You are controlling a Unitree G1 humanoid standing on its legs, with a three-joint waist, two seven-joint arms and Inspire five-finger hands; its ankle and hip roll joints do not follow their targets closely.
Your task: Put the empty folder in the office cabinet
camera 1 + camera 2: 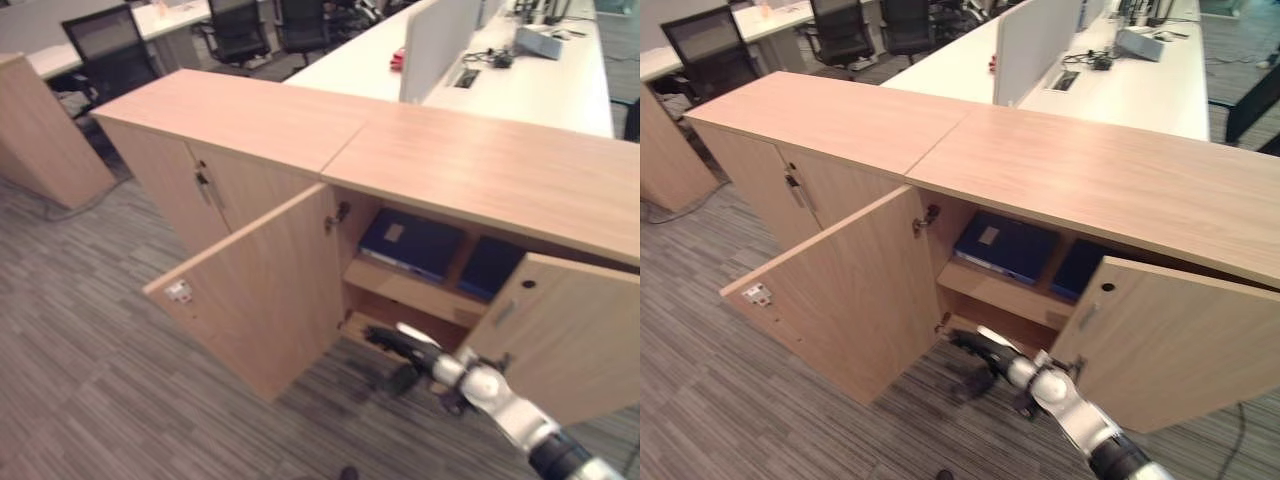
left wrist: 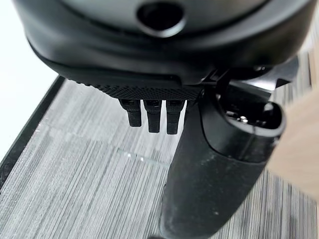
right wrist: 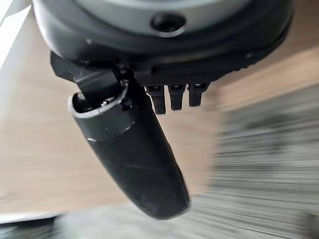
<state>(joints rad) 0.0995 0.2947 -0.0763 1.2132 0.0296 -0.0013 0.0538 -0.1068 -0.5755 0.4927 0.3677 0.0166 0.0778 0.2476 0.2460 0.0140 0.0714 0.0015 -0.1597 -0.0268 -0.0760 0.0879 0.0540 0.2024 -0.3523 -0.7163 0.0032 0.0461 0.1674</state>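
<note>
Office cabinet [image 1: 480, 165]: two doors open, left door [image 1: 265, 290], right door [image 1: 570, 335]. Two blue folders [image 1: 1007, 246] on its shelf [image 1: 1005, 290]. Right hand [image 1: 395, 343] relaxed, empty, near lower compartment; left hand [image 2: 149, 115] relaxed, empty

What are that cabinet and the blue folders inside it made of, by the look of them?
The cabinet looks like light wood-grain laminate board, matte, with fine grain lines. The blue folders on its shelf seem plastic-covered card with a slight sheen and a pale label, though I can't be sure.
</note>
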